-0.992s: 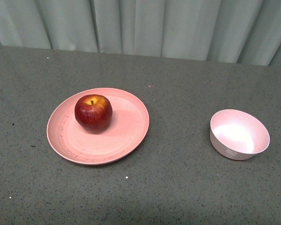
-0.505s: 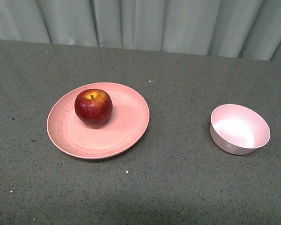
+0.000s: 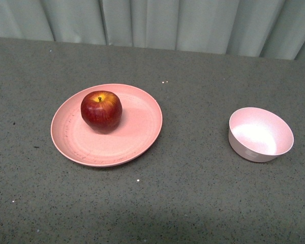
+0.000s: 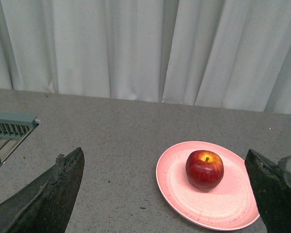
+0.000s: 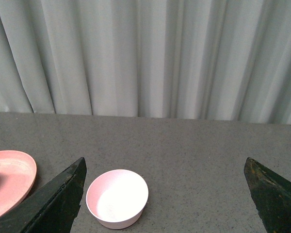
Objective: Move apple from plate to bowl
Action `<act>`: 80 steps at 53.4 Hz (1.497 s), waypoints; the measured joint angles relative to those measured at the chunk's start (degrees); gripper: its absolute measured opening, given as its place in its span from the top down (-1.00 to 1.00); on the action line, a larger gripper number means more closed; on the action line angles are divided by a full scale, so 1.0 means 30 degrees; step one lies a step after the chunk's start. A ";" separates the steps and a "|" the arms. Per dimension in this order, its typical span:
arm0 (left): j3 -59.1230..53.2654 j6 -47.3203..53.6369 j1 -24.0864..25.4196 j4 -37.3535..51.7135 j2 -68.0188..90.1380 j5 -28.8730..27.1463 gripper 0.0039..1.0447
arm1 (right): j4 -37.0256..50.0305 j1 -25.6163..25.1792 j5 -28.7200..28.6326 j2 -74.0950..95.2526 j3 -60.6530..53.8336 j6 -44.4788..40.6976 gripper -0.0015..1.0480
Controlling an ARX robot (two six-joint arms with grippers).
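Note:
The dark red apple (image 3: 101,111) sits upright on the back left part of the wide salmon-pink plate (image 3: 137,140), left of the table's middle. The small pale pink-white bowl (image 3: 261,134) stands empty to the right, well apart from the plate. No gripper shows in the front view. In the left wrist view my left gripper (image 4: 164,153) is open and empty, short of the apple (image 4: 204,169) and plate (image 4: 223,206). In the right wrist view my right gripper (image 5: 165,160) is open and empty, short of the bowl (image 5: 117,198); the plate's edge (image 5: 12,177) shows there.
The table (image 3: 193,193) is grey and speckled. A pale pleated curtain (image 3: 168,23) hangs along its far edge. A grey-green slatted object (image 4: 9,127) lies at the table's left side in the left wrist view.
In the front view the plate, apple, bowl and table's far edge have all slid up the picture a little. They keep their places relative to each other.

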 joint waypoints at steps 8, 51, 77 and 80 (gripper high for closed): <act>0.0000 0.0000 0.0000 0.0000 0.0000 0.0000 -0.88 | 0.0000 0.0000 0.0000 0.0000 0.0000 0.0000 -0.82; 0.0000 0.0000 0.0000 0.0000 0.0000 -0.0015 -0.88 | 0.9384 0.1443 0.0328 1.7609 0.3198 -0.2288 -0.82; 0.0000 0.0000 0.0000 0.0000 0.0000 -0.0007 -0.88 | 0.7235 0.3497 -0.1923 3.3711 1.2138 -0.3264 -0.82; 0.0000 0.0000 0.0000 0.0000 0.0000 -0.0007 -0.88 | 0.6346 0.3555 -0.2171 3.4753 1.3049 -0.3417 -0.82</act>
